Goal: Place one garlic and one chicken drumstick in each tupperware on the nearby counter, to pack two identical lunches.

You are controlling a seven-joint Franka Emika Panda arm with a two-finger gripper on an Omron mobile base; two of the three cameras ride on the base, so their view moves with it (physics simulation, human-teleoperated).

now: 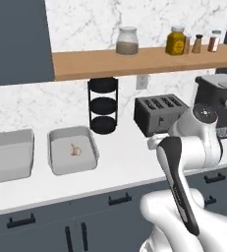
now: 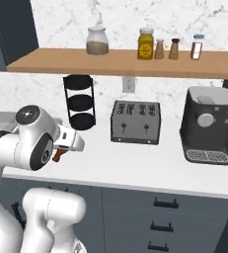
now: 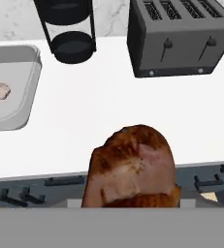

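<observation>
A white countertop slab with faint grey speckling (image 1: 120,162) is seen in a simulated kitchen, under a marble backsplash and a wooden shelf (image 1: 134,61) where jars and spice bottles are kept. On the counter a black three-tier round rack (image 1: 103,105), a dark grey four-slot toaster (image 2: 135,121) and a black coffee machine (image 2: 208,123) are set against the wall.

Two shallow grey tupperware trays are placed side by side. The tray nearer to the rack (image 1: 61,167) holds one pale garlic bulb (image 1: 75,150); the other tray, at about 9 o'clock from it (image 1: 2,170), looks to be without food.

A browned chicken drumstick (image 3: 132,167) is held in the two-finger gripper (image 2: 61,150), whose jaws are closed partway on it; the fingertips show on either side of the meat. It is carried above the counter's front edge, well apart from both trays, probably so that nothing is knocked on the way.

The tray with garlic lies at about 10 o'clock in the hand view, so a move that way is judged likely.
</observation>
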